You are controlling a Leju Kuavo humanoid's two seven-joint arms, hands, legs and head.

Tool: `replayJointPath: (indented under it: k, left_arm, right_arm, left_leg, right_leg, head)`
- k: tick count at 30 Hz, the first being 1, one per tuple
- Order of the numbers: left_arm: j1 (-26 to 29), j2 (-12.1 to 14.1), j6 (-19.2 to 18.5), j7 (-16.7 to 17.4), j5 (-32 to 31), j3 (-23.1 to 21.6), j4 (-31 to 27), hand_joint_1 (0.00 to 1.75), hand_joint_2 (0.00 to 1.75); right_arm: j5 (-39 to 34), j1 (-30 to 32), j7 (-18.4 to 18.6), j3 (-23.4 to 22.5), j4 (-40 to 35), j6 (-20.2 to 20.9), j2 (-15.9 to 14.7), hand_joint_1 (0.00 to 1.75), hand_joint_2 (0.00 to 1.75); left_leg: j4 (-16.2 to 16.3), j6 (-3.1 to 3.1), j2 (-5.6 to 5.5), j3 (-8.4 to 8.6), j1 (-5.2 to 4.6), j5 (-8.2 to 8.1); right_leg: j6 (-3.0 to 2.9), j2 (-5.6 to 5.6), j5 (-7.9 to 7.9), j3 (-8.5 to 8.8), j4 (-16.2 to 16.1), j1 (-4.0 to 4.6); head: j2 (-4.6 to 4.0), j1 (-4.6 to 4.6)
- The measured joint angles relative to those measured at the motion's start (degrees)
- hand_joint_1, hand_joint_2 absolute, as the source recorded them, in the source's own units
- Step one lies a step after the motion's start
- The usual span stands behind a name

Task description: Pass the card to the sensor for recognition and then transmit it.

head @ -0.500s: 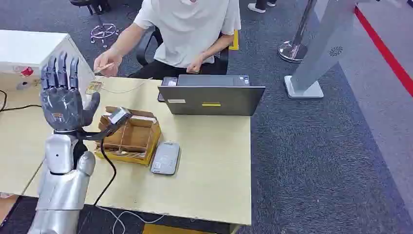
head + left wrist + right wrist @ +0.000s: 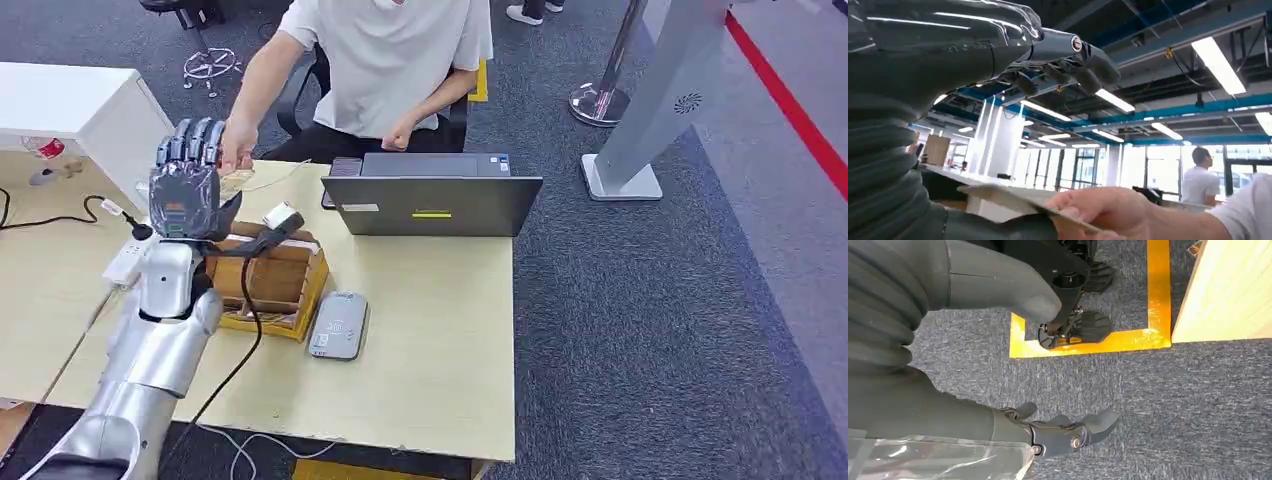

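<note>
Reaching up and forward over the pale wooden table (image 2: 440,330), the robot's dark grey left hand (image 2: 188,190) stands palm-forward with its fingers raised and apart, now closing. That upright, closing pose reads as a hand offered to receive. In the left wrist view the fingers (image 2: 1083,70) arch over an open gap, and the thin pale card (image 2: 1018,200) lies in that gap, pinched at its near end by the seated person's hand (image 2: 1103,210). The card is therefore in the person's grip, close beside the robot's palm; whether it touches the hand I cannot tell.

The silver left forearm rises steeply from the table's near edge, wrist straight, with a black cable trailing from it across the tabletop.

Just beside the wrist sits an open brown cardboard box with dividers (image 2: 270,285), and next to that lies the flat grey card sensor (image 2: 338,325), face up and within easy reach, probably so the card can be lowered onto it once taken. Further back stands a dark grey laptop (image 2: 432,205).

The right hand (image 2: 1068,432) hangs low over grey carpet, fingers loosely apart and gripping nothing.
</note>
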Motion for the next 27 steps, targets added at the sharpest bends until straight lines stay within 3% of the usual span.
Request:
replayJointPath:
  k: [14, 19, 23, 27]
  left_arm:
    - [-0.4, 0.0, -1.9, -0.3, 3.4, -2.3, 2.7, 1.75, 1.75]
    - [-0.4, -0.6, -1.9, -2.7, 6.5, -3.4, 2.7, 1.75, 1.75]
    - [1.4, -1.6, -1.8, -3.9, 7.4, -5.3, 0.3, 1.75, 1.75]
    - [5.5, -3.2, -3.4, -4.3, 6.7, -8.6, -5.8, 1.75, 1.75]
  right_arm:
    - [1.0, 0.4, 0.1, -0.8, 0.0, 0.0, -0.2, 0.0, 1.75]
    - [1.5, 0.5, 0.1, -0.9, 0.0, 0.0, -0.2, 0.0, 1.75]
    - [1.6, 0.6, -0.2, -1.3, 0.0, -0.1, -0.2, 0.0, 1.75]
    - [1.5, 1.1, -0.9, -2.3, 0.0, -0.2, -0.2, 0.0, 1.75]
  left_leg:
    - [0.0, 0.02, 0.03, -0.01, 0.0, -0.01]
    - [0.0, 0.02, 0.03, -0.03, 0.0, -0.01]
    - [0.0, 0.03, 0.03, -0.04, -0.01, -0.02]
    - [0.0, 0.1, 0.02, -0.04, -0.02, -0.07]
  right_leg:
    - [0.0, 0.01, 0.0, -0.03, 0.0, 0.0]
    - [0.0, 0.01, 0.0, -0.03, 0.0, 0.0]
    - [0.0, 0.01, 0.0, -0.02, 0.0, -0.01]
    - [0.06, -0.01, -0.05, -0.02, 0.0, -0.02]
  head:
    - [0.0, 0.0]
    - [0.0, 0.02]
    - [0.0, 0.0]
    - [0.0, 0.0]
